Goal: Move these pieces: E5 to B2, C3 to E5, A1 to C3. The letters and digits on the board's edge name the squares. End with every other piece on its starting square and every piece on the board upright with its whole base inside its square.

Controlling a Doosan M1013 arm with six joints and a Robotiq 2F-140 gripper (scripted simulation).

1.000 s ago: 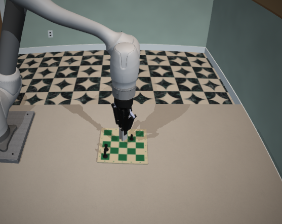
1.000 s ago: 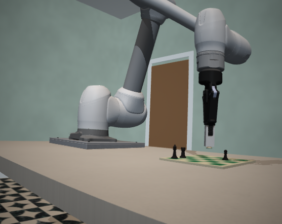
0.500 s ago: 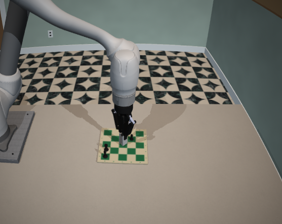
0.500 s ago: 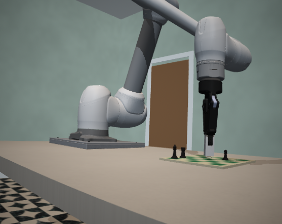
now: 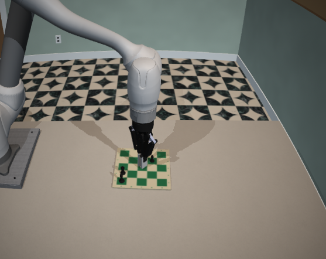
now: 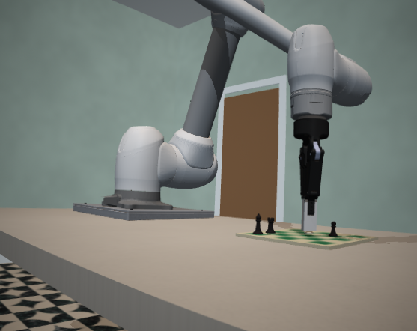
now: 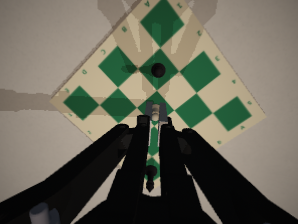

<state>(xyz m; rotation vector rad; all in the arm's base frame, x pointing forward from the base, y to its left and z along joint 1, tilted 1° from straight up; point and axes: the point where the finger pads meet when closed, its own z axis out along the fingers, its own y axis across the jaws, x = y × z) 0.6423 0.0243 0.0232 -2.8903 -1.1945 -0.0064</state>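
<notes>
My gripper (image 5: 142, 167) (image 6: 309, 229) (image 7: 155, 111) is shut on a pale piece (image 6: 309, 232) (image 7: 155, 115), low over the middle square C3; I cannot tell whether its base touches the board (image 5: 170, 176) (image 6: 284, 240) (image 7: 257, 117). The fingers hide most of it, so its type is unclear. A black pawn (image 5: 152, 159) (image 6: 333, 230) (image 7: 158, 70) stands upright on B2. A tall black piece, seemingly a bishop (image 5: 122, 178) (image 6: 257, 225) (image 7: 151, 172), stands upright on E5. A1 bears no piece.
A black rook (image 5: 123, 170) (image 6: 270, 225) stands upright on E4, right beside the tall piece on E5. The arm's base plate (image 5: 27, 164) (image 6: 128, 216) is on the table, left of the board in the top view.
</notes>
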